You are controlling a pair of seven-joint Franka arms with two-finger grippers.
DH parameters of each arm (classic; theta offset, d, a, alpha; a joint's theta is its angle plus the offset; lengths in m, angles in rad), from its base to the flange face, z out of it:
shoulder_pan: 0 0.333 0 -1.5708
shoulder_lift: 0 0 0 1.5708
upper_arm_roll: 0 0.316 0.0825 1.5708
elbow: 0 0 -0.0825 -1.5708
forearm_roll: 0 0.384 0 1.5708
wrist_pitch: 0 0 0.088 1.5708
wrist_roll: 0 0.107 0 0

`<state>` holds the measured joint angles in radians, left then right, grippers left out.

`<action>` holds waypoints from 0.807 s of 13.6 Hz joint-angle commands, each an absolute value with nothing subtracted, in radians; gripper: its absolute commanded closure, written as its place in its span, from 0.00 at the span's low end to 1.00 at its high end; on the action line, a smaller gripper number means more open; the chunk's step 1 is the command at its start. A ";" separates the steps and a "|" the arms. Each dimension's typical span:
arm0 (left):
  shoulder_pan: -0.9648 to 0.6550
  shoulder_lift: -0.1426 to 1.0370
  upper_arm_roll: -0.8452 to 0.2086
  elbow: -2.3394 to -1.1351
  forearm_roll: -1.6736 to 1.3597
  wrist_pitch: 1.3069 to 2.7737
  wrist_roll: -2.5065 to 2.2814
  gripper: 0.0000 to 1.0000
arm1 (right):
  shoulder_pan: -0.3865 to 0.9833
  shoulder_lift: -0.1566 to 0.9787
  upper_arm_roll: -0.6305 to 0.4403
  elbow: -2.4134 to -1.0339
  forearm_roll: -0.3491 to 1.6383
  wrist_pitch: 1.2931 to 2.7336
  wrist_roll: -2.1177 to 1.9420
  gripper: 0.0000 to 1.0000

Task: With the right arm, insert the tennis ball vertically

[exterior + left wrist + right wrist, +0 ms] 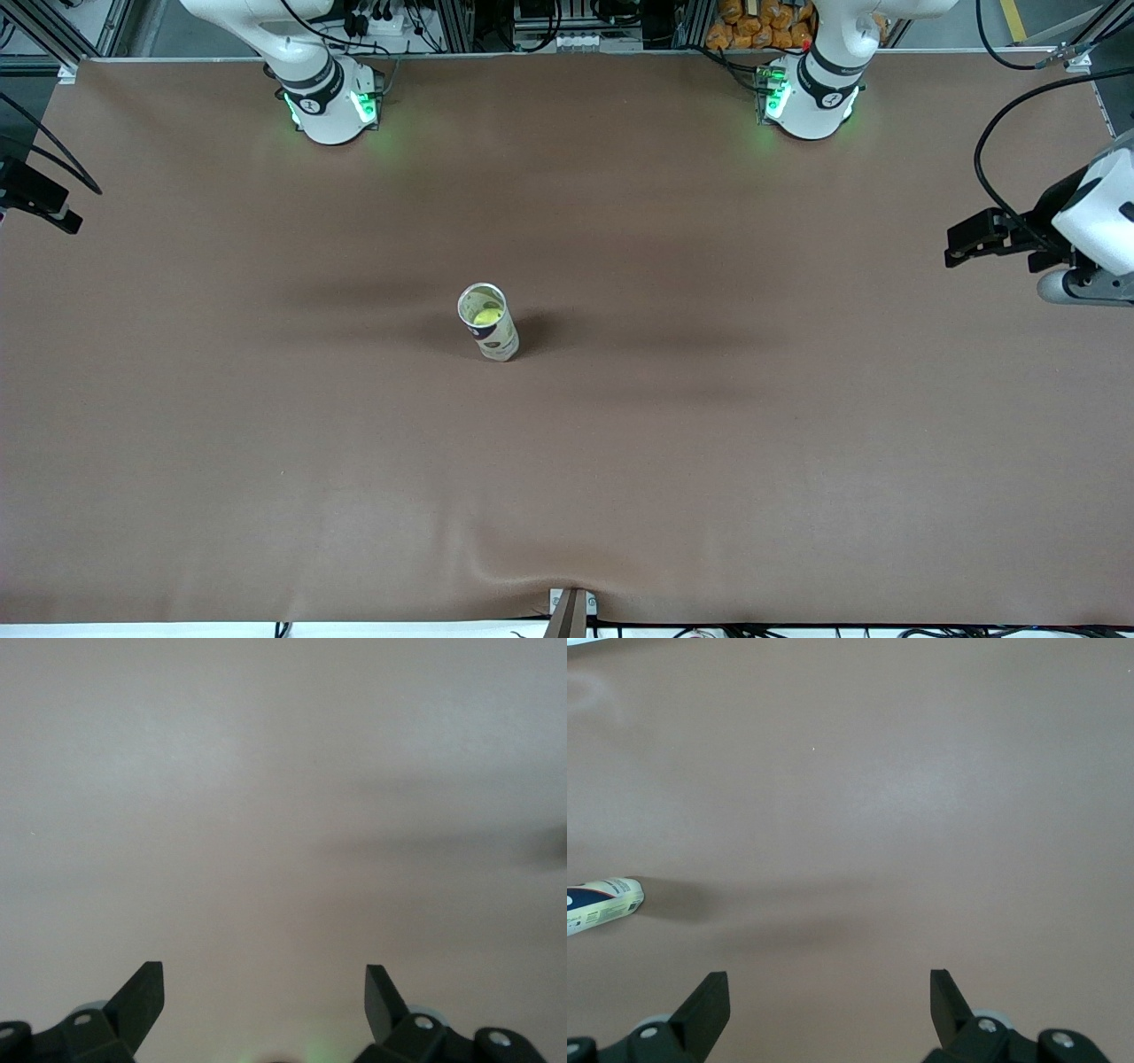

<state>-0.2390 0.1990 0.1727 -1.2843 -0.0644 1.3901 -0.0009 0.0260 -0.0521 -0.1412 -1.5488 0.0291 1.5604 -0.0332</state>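
Note:
A white printed tennis-ball can (500, 340) stands upright, open end up, in the middle of the brown table. A yellow-green tennis ball (487, 316) lies inside it, seen through the mouth. My right gripper (828, 979) is open with nothing between its fingers. It hangs over the right arm's end of the table (64, 218), well away from the can, whose lower part (604, 902) shows at the edge of its wrist view. My left gripper (266, 970) is open and empty too, moving slowly over the left arm's end of the table (955, 248).
Both arm bases (330, 105) (808, 99) stand at the table's edge farthest from the front camera. The brown cloth (266, 443) has a wrinkle (523, 567) near a small bracket (571, 610) at the edge nearest the camera.

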 commanded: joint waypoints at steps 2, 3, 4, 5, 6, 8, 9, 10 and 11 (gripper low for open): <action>-0.244 0.146 0.189 -1.350 -0.097 1.384 0.018 0.00 | 0.017 -0.057 -0.133 -1.539 0.029 1.555 -0.035 0.00; -0.242 0.131 0.189 -1.367 -0.097 1.384 0.020 0.00 | 0.017 -0.057 -0.133 -1.539 0.028 1.555 -0.035 0.00; -0.242 0.111 0.190 -1.385 -0.097 1.384 0.018 0.00 | 0.017 -0.057 -0.133 -1.539 0.029 1.555 -0.035 0.00; -0.242 0.098 0.190 -1.400 -0.095 1.387 0.018 0.00 | 0.018 -0.057 -0.132 -1.539 0.029 1.555 -0.035 0.00; -0.227 0.095 0.186 -1.411 -0.094 1.388 0.018 0.00 | 0.018 -0.057 -0.132 -1.539 0.029 1.557 -0.035 0.00; -0.195 0.077 0.148 -1.440 -0.091 1.399 0.018 0.00 | 0.020 -0.057 -0.132 -1.539 0.029 1.555 -0.035 0.00; -0.175 0.077 0.118 -1.443 -0.084 1.408 0.017 0.00 | 0.018 -0.057 -0.132 -1.539 0.029 1.555 -0.035 0.00; -0.151 0.077 0.092 -1.445 -0.084 1.411 0.017 0.00 | 0.018 -0.057 -0.132 -1.539 0.029 1.555 -0.035 0.00; -0.126 0.077 0.068 -1.447 -0.084 1.414 0.017 0.00 | 0.018 -0.057 -0.132 -1.539 0.029 1.555 -0.037 0.00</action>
<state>-0.1727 0.1065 0.1192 -1.4078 -0.0780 1.3920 0.0041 0.0260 -0.0521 -0.1394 -1.5482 0.0291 1.5604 -0.0333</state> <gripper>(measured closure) 0.000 0.000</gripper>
